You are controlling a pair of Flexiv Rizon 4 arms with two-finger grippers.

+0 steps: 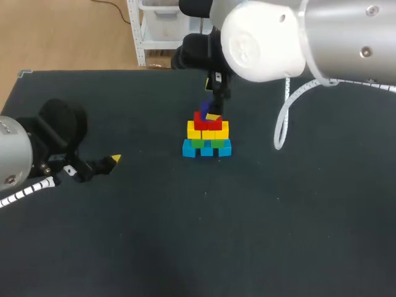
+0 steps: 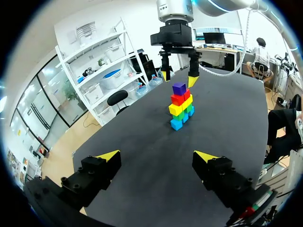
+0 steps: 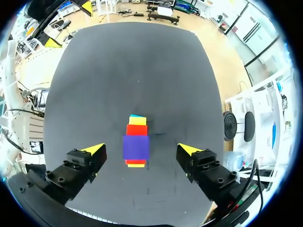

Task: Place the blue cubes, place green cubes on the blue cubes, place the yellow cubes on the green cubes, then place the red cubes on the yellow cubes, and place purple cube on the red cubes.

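Surface: a dark table (image 1: 124,247), with the task's things gathered near its middle.

Left arm: it is held well above the table's left side, well apart from the stack. The left gripper (image 2: 156,158) is released, its fingers spread and nothing between them.

Stack, at centre: blue cubes (image 1: 207,149) form the base, with green cubes (image 1: 207,143) on them, then yellow cubes (image 1: 208,132), then red cubes (image 1: 207,122). The purple cube (image 2: 179,88) sits on the red cubes as the top piece, upright and roughly centred in the left wrist view.

Right arm: it comes in from the right and reaches to the middle, its wrist pointing straight down over the stack. The right gripper (image 3: 142,150) is released. Its fingers stand wide to either side of the purple cube and above it, touching nothing.

Assessment: the last step, placing the purple cube, appears complete, since every layer is in its named order. The next move calls for a straight vertical withdrawal of the right arm. Any sideways drift risks a fingertip clipping the top cube and toppling the narrow upper layers
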